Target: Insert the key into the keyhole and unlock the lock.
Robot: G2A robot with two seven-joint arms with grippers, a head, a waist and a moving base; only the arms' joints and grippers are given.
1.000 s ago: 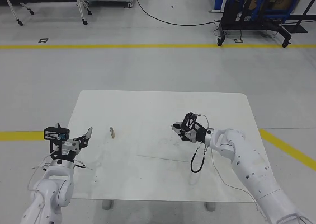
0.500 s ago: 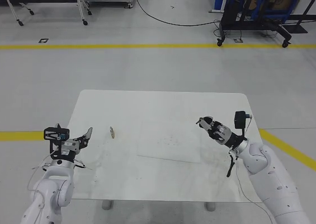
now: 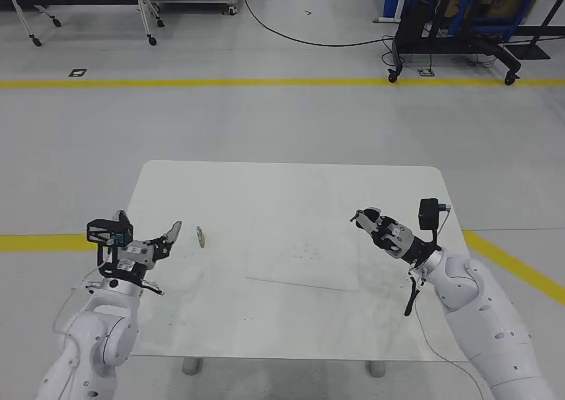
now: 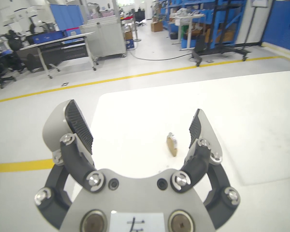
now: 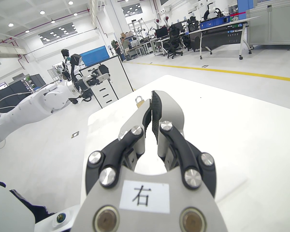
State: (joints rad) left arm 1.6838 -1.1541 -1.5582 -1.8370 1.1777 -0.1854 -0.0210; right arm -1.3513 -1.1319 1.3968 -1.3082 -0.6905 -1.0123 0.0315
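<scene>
Left claw (image 4: 135, 112) released, pads spread wide, at the white bench's (image 3: 292, 190) left edge. The small brass padlock (image 3: 201, 235) sits on the bench just ahead of it. Well apart, the right claw (image 5: 151, 98) is clenched tight above the bench's right side.

Bright, even light falls from rows of ceiling lamps (image 5: 41, 12). The white table (image 3: 292, 195) glares pale, and the shadows on it are faint and soft. In both wrist views uprights such as the blue racks (image 4: 174, 13) lean and bow near the edges.
</scene>
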